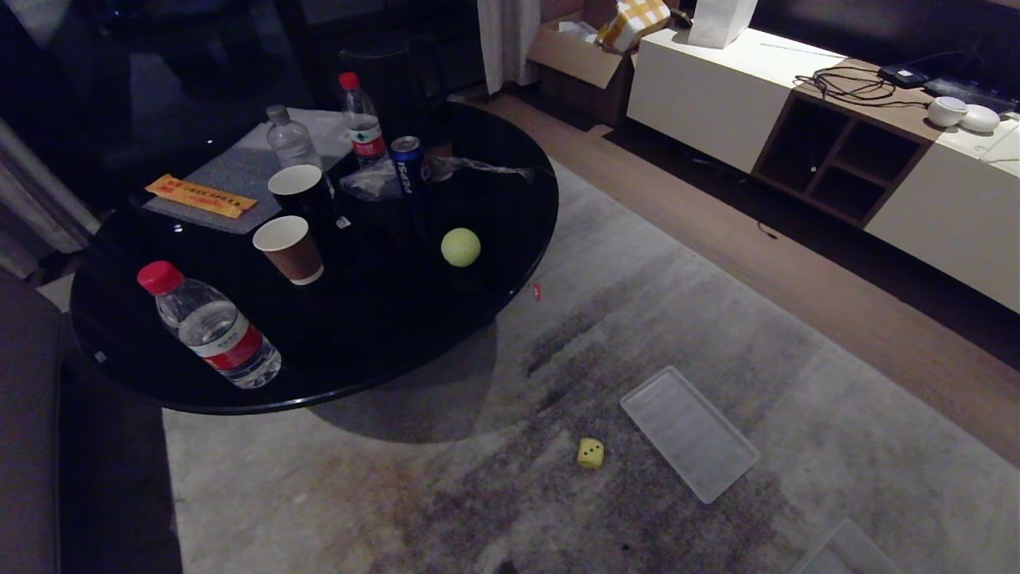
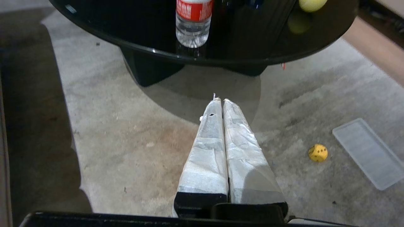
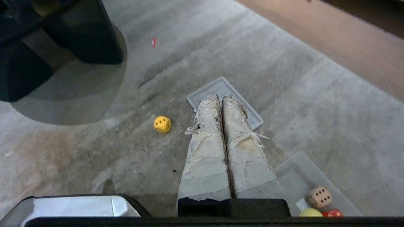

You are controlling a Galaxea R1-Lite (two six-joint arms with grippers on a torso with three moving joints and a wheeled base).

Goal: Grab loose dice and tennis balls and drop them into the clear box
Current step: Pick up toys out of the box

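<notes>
Both my tools, left tool (image 2: pixel 221 101) and right tool (image 3: pixel 220 97), hung pressed shut and empty above the carpet (image 1: pixel 717 335). I judged a pick came next: the yellow die (image 1: pixel 590 453) beside the lid (image 1: pixel 689 433), then the tennis ball (image 1: pixel 460 247) on the table (image 1: pixel 119 335). My clear box (image 3: pixel 296 170), long axis running away from me, held a tan die (image 3: pixel 319 197).

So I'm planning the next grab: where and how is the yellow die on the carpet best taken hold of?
Probably from straight above, fingers closing on two opposite flat side faces. The yellow die sits alone on the carpet, apart from the flat lid, so its sides look free. The faces give flat surfaces to pinch, while the rounded corners would likely slip. Both the right gripper and left gripper are shut and must open first.
</notes>
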